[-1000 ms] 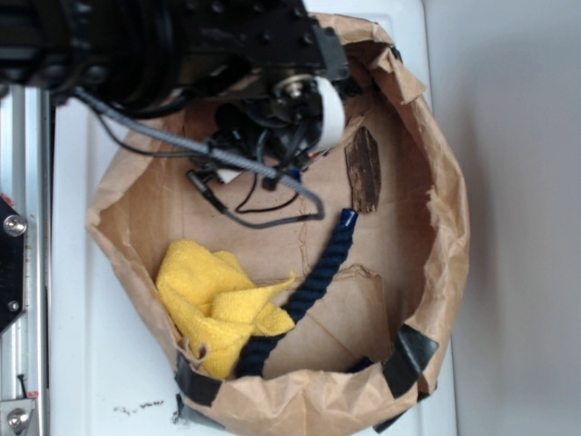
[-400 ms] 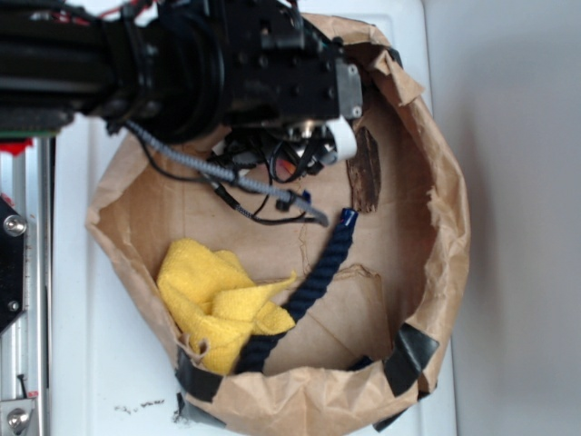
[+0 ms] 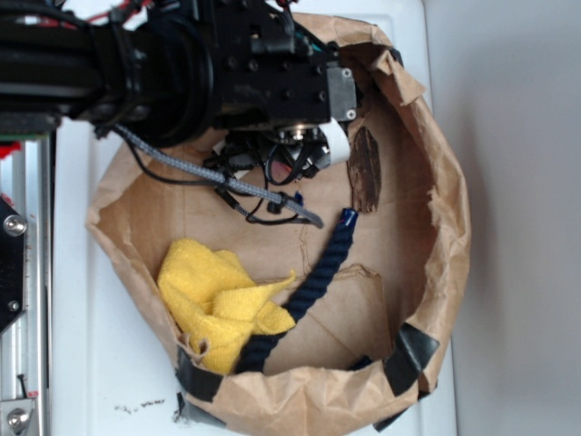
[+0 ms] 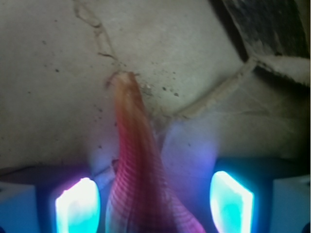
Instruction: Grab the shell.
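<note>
Closest to us in the wrist view, we count two glowing fingertips (image 4: 77, 206) of the one gripper (image 4: 154, 204), standing spread apart with a gap on either side of the single shell (image 4: 138, 184). The shell lies between them, nearer the left pad, not clearly pinched by either; its ridged reddish body runs up from the bottom edge to a pale pointed tail resting on the paper floor (image 4: 58, 73). Its lower end is cut off by the frame and the whole thing is blurred. At the top right corner of that view we see a dark rough patch, only partly in frame, which we cannot name with certainty. In the exterior view the black arm (image 3: 182, 64) covers the gripper and most of the shell; only a small reddish glimpse shows among the cables. Beyond it we count one brown paper bag (image 3: 445, 236) with rolled walls, and inside it one dark bark piece (image 3: 365, 171), one navy braided rope (image 3: 318, 277) and one yellow cloth (image 3: 213, 304). We count two black tape patches (image 3: 410, 356) on the near rim. We can read no writing anywhere.
</note>
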Motion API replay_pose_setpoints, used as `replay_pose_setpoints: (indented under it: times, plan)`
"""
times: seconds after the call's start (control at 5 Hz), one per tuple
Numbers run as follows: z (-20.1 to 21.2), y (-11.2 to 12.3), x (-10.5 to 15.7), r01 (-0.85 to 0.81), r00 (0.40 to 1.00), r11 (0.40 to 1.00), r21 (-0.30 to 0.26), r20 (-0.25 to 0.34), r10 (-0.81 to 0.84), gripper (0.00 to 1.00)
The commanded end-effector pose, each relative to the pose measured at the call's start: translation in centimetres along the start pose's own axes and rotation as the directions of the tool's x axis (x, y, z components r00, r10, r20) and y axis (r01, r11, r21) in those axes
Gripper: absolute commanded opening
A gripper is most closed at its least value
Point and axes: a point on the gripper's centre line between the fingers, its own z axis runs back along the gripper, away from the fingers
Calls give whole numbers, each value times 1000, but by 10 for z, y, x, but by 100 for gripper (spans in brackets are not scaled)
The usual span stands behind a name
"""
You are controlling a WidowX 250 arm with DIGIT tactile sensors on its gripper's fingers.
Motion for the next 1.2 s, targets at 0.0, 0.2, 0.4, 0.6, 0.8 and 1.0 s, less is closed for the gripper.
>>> replay_pose_setpoints:
  times: [0.0, 0.2, 0.4, 0.6, 0.8, 1.0]
  plan:
    - [21, 9, 1, -34, 996, 997, 73, 80, 28, 0]
    - [48, 7, -1, -72, 987, 995, 72, 151, 61, 0]
    - [85, 2, 1, -175, 961, 982, 64, 228, 157, 0]
    - [114, 1, 9, -374, 916, 925, 66, 183, 358, 0]
    - [135, -5, 17, -583, 807, 813, -12, 107, 581, 0]
    - [158, -9, 21, -588, 795, 808, -25, 166, 583, 0]
